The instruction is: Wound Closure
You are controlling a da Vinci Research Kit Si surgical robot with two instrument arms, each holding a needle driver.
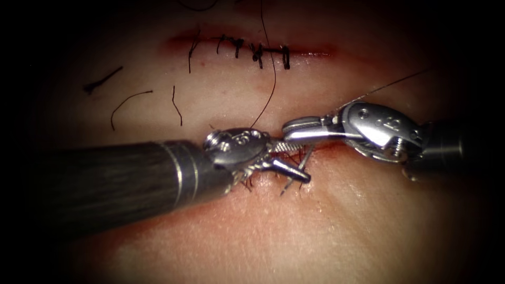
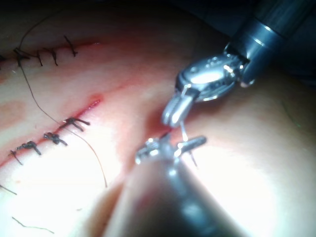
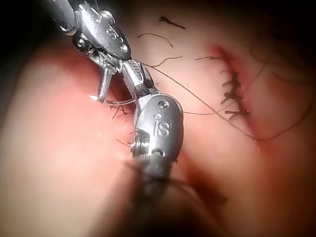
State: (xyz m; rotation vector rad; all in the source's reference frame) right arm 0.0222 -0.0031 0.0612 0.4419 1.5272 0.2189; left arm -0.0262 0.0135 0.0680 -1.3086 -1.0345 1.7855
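Steel left tool (image 1: 286, 160) jaws spread over cut (image 1: 321, 147), empty; right tool (image 1: 297, 129) jaws closed, hold unclear; needle (image 3: 121, 102) between, tissue (image 1: 315, 231) below.

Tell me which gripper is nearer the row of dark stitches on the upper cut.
Right. The right gripper lies just below the dark stitches; the left gripper sits lower still.

The left arm's tool (image 1: 281, 158) ends a dark, faintly streaked shaft (image 1: 115, 179) ringed by a bright metal band, with a rounded silver wrist stamped with small digits and slim toothed jaws. The right arm's tool (image 1: 302, 130) has a polished silver clevis, stamped numerals, a visible screw and a dark collar behind it.
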